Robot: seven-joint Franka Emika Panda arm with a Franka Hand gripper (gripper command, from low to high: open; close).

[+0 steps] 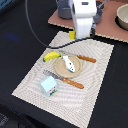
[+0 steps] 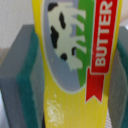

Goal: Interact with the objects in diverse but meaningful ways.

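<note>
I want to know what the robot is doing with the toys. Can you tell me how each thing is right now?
Butter packet: held up off the mat, squeezed between the fingers.
Banana: lying on the mat.
Plate: flat on the mat, with a small white toy fish lying on it.
Milk carton: standing upright.
Fork and knife: lying beside the plate.

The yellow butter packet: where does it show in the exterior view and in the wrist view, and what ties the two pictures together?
Exterior view: only a small yellow part of the butter packet shows, below the gripper, near the placemat's far edge.
Wrist view: the packet fills the picture, cow and BUTTER label visible, clamped between the green finger pads.
Shared landmark: the gripper shut on the packet.
</note>
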